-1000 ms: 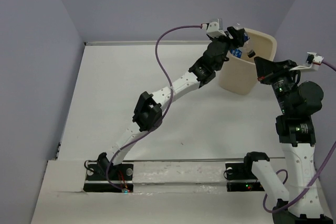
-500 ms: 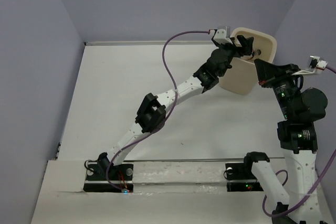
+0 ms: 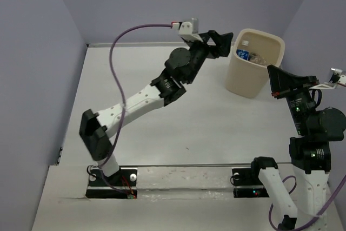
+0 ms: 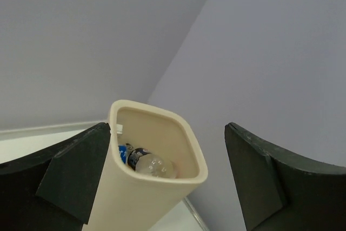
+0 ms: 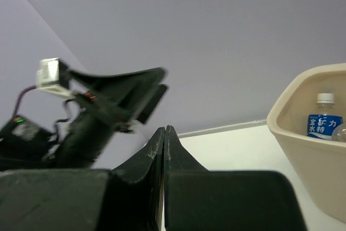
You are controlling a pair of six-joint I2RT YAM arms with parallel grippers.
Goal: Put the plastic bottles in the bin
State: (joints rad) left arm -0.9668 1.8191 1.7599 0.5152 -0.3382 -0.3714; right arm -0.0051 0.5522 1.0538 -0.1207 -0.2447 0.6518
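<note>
The cream-beige bin stands at the back right of the table. Plastic bottles lie inside it: a clear one next to a blue label, and one with a white cap and blue label. My left gripper hangs open and empty, just left of the bin's rim and above it. Its black fingers frame the bin. My right gripper is shut on nothing, in front of the bin and to its right. The two fingertips are pressed together.
Purple-grey walls close the table at the back and on both sides, and the bin sits near the right wall. The left arm stretches diagonally across the white tabletop. The right arm's column stands at the near right.
A second ago the left gripper held a bottle over the bin. It opened, the bottle fell in, and the arm has swung back to the left. The right arm drifted slightly nearer.
</note>
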